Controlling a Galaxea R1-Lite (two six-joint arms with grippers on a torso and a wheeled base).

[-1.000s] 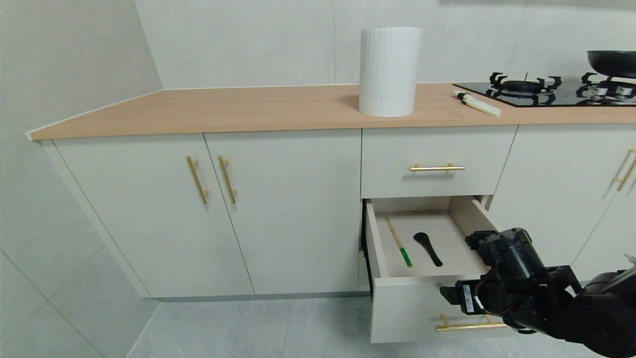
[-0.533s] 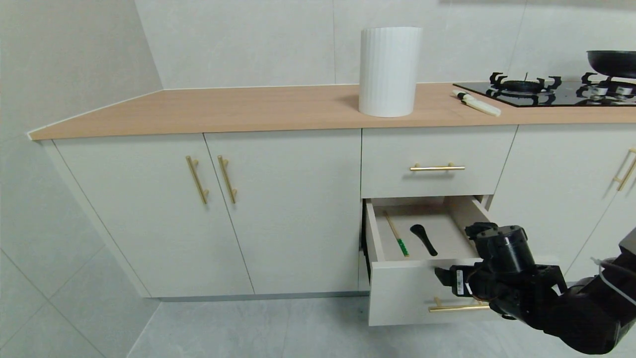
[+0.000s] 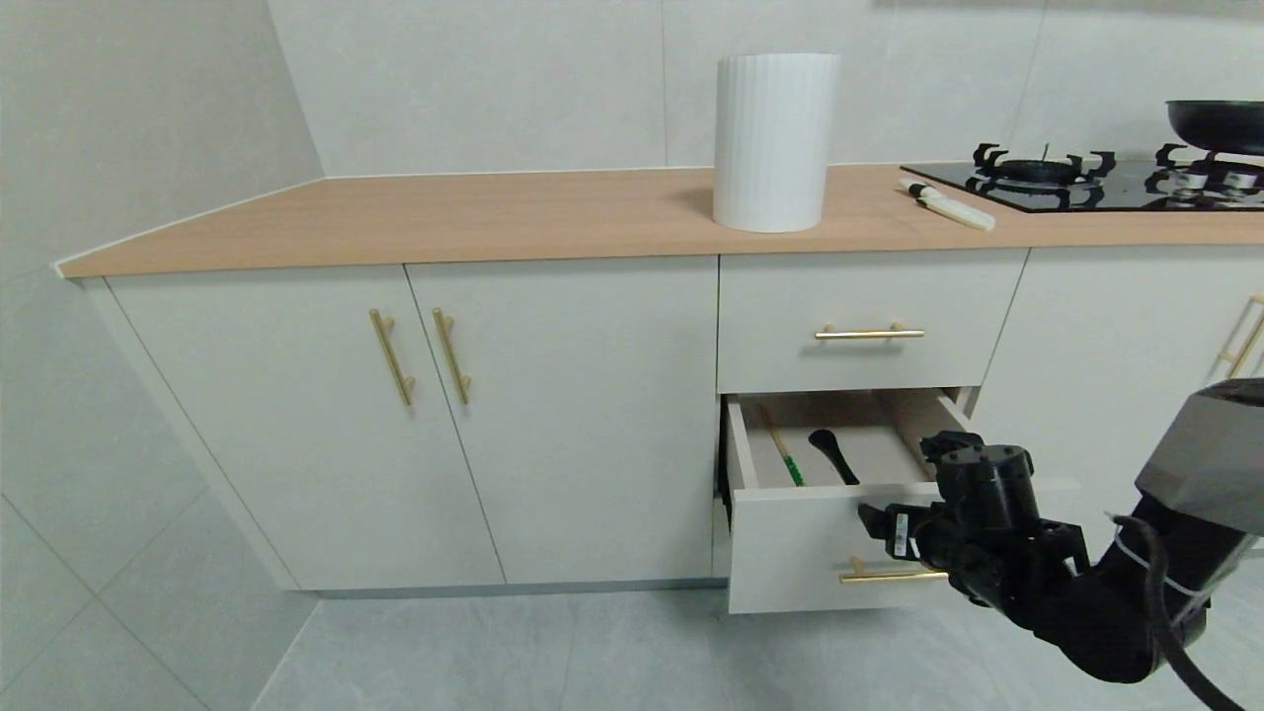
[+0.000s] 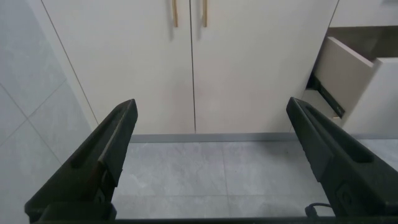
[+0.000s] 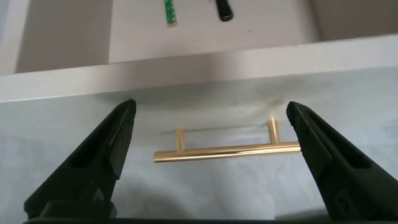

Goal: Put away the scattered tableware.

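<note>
Drawer (image 3: 790, 543) pushed further in, now barely half open. Right gripper (image 5: 210, 112) at drawer front by gold handle (image 5: 227, 151), fingers spread wide. Chopsticks (image 3: 787, 459), black spoon (image 3: 834, 454) inside drawer. Left gripper (image 4: 210, 106) fingers spread, holding nothing, over floor by cabinet doors (image 4: 186, 56).

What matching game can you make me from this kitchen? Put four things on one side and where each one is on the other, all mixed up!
Things
1. black spoon
2. white ribbed container
3. black pan
4. right gripper

Places
A. on the stove
B. open, facing the gold handle of the lower drawer
C. on the wooden counter
D. inside the lower drawer

Pairs: 1-D, 2-C, 3-A, 4-B
</note>
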